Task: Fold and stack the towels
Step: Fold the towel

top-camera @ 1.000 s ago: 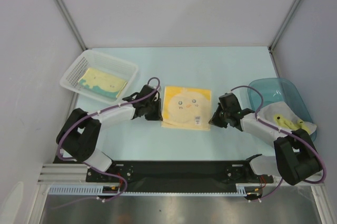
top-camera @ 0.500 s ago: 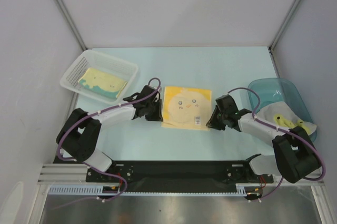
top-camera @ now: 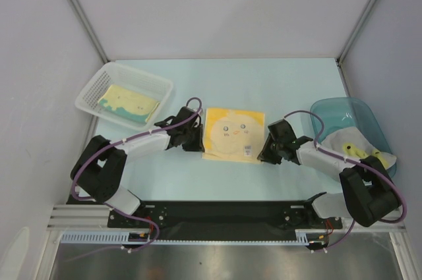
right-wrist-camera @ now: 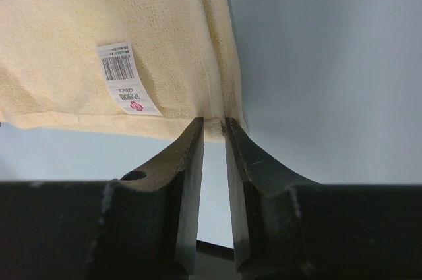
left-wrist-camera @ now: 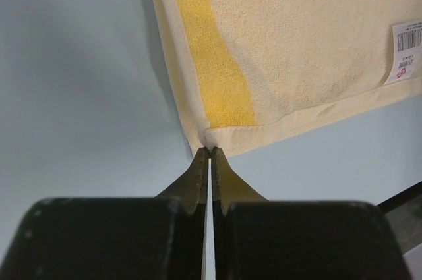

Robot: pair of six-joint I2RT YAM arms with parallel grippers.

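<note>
Spotting the chick towel [top-camera: 232, 134] flat on the bench [top-camera: 283, 89], face up, between the two arms. Finding the left tool [left-wrist-camera: 210, 151] shut tight, tips together right at the near left corner; can't tell whether gripping any fabric. Seeing the right tool [right-wrist-camera: 214, 122] open just a crack at the near right corner, hem at the gap, label [right-wrist-camera: 125, 79] just beside. Noting another towel [top-camera: 128, 103] in the basket [top-camera: 89, 92], and cloth [top-camera: 359, 149] draped over the tub [top-camera: 343, 110].
</note>
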